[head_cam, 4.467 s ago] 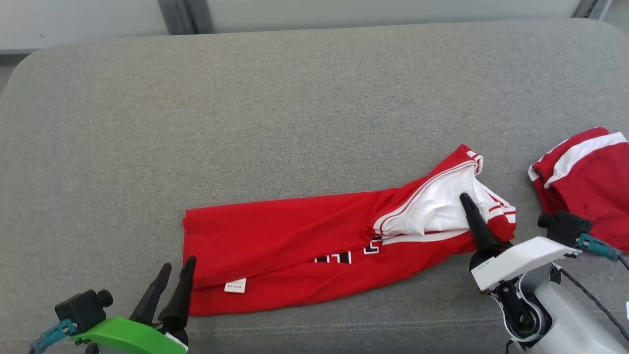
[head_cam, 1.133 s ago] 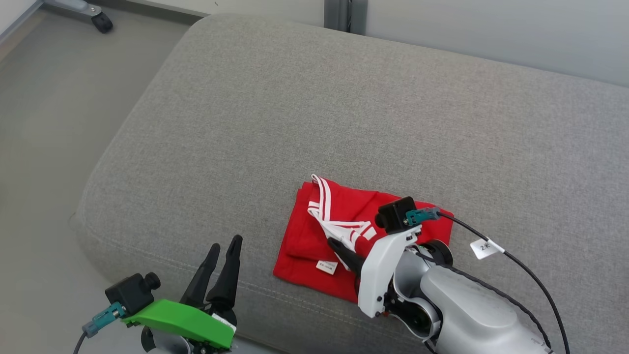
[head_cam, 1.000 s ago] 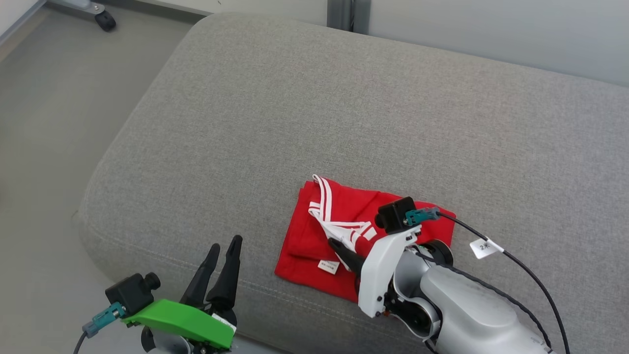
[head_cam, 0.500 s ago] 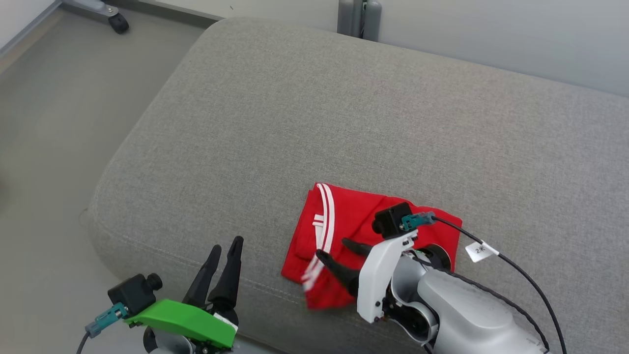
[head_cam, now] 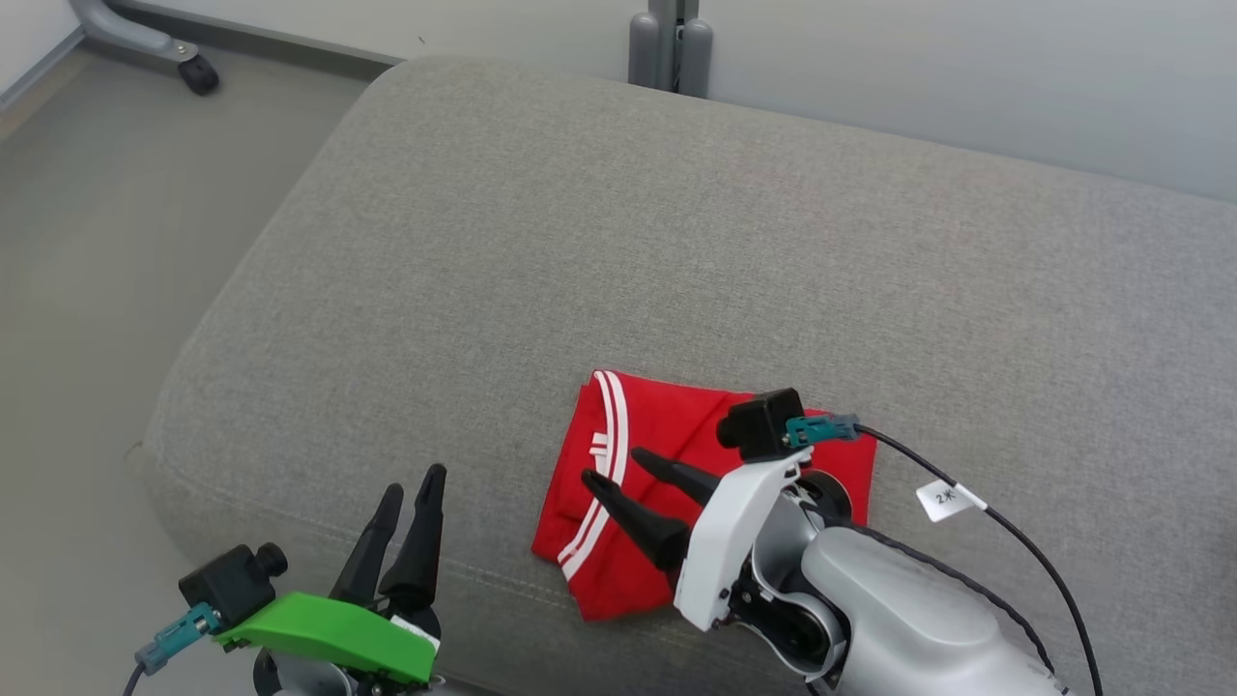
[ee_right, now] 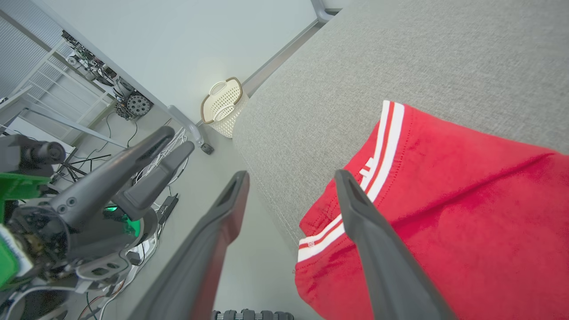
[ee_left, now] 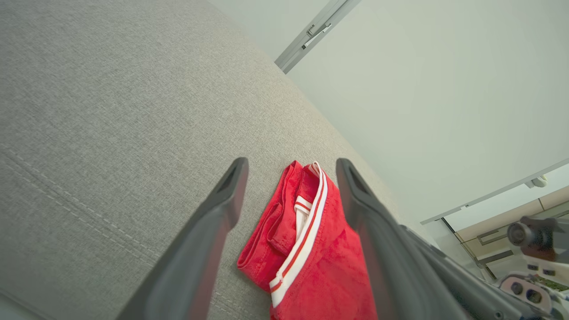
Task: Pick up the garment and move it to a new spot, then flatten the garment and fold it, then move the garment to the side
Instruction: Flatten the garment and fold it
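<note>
Now the right fingers stood spread apart, gripping nothing. Beneath them lay the folded red garment with white stripes, near the grey fabric cushion's front edge. Off to the garment's side, the left fingers were open and empty.

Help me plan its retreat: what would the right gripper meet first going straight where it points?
Likely the grey cushion, just past the red garment's striped edge. The right gripper hangs over that edge, so one finger might brush the stripe first.
</note>
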